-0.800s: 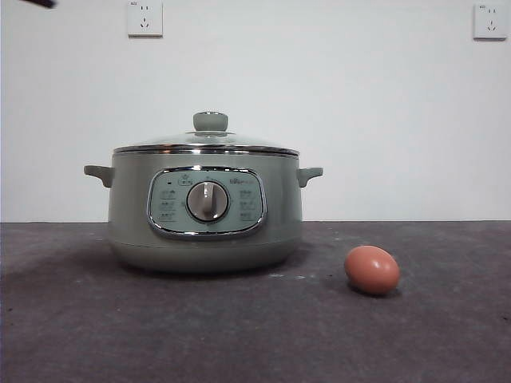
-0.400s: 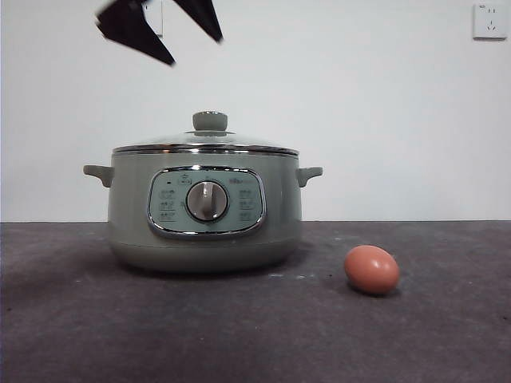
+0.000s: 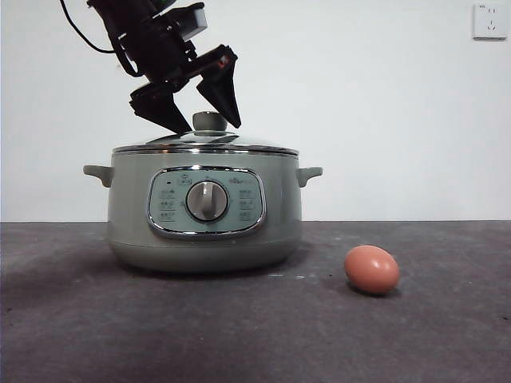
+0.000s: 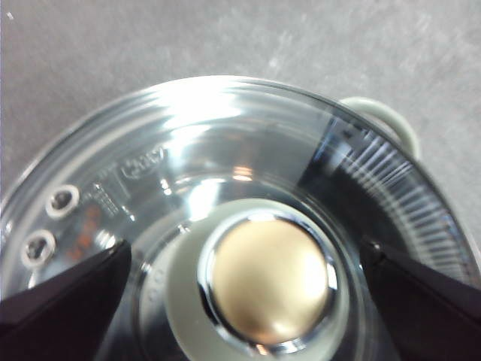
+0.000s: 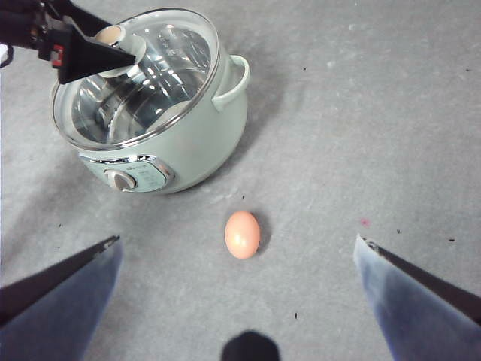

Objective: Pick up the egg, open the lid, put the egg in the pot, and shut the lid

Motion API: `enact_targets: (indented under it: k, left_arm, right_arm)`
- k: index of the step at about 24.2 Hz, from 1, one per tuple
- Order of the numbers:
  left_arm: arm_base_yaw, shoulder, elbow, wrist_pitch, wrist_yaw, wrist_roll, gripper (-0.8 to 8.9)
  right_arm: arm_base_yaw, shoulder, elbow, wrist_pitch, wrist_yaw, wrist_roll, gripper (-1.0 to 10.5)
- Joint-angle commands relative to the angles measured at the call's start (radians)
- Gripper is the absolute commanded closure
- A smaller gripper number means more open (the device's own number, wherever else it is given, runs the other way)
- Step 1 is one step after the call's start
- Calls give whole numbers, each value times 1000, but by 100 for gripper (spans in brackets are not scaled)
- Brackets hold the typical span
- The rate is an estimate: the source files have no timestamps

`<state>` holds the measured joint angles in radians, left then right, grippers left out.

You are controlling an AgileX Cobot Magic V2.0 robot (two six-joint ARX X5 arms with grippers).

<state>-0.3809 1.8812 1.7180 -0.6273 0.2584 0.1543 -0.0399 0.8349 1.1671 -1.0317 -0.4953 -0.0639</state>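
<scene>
A wide pale sage-green electric cooking pot (image 3: 206, 209) with two small side handles stands on a dark grey table (image 3: 255, 335) before a plain white wall (image 3: 383, 112), its chrome-framed control panel (image 3: 206, 202) and silver dial (image 3: 207, 200) facing the low front camera. The round clear glass lid (image 3: 206, 144) with its shiny metal rim sits closed on the pot, the pale green knob (image 3: 210, 121) rising at its centre. The left gripper (image 3: 200, 120) reaches down from the upper left on a black arm, its two dark jaws spread wide and set either side of the knob without touching it; seen from the left wrist, the knob's shiny metal cap (image 4: 270, 282) lies squarely between the two jaw tips, with the steel interior of the pot visible through the glass. A small smooth brown-orange egg (image 3: 372, 270) lies on its side on the table, well apart from the pot and off to the side of one handle (image 3: 310, 174), nearer the camera than the pot. The right gripper (image 5: 240, 301) hangs high above the table with its jaws parted wide and nothing between them, the egg (image 5: 242, 235) resting on the grey surface below it and the pot (image 5: 161, 98) beyond. A white wall socket (image 3: 489, 21) shows at the upper corner
</scene>
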Motion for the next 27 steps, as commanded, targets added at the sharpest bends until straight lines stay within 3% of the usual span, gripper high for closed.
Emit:
enact_targets:
  k: [1, 3, 5, 10, 13, 20, 27]
  left_arm:
    - [-2, 19, 0, -9, 2, 3, 121]
    - [-3, 19, 0, -5, 2, 2, 363]
    - [-3, 19, 0, -17, 3, -19, 539]
    - [-2, 19, 0, -57, 3, -23, 632]
    - [-2, 19, 0, -68, 3, -23, 796]
    - [-2, 10, 0, -82, 10, -23, 821]
    - [9, -109, 1, -67, 10, -23, 821]
  right_arm:
    - [2, 1, 3, -1, -2, 4, 195]
    - [2, 1, 3, -1, -2, 5, 195]
    - [2, 1, 3, -1, -1, 4, 195]
    - [2, 6, 3, -3, 6, 4, 195]
    - [2, 14, 3, -5, 6, 4, 195]
    - [2, 27, 3, -9, 6, 4, 195]
    - [2, 51, 3, -8, 5, 3, 195]
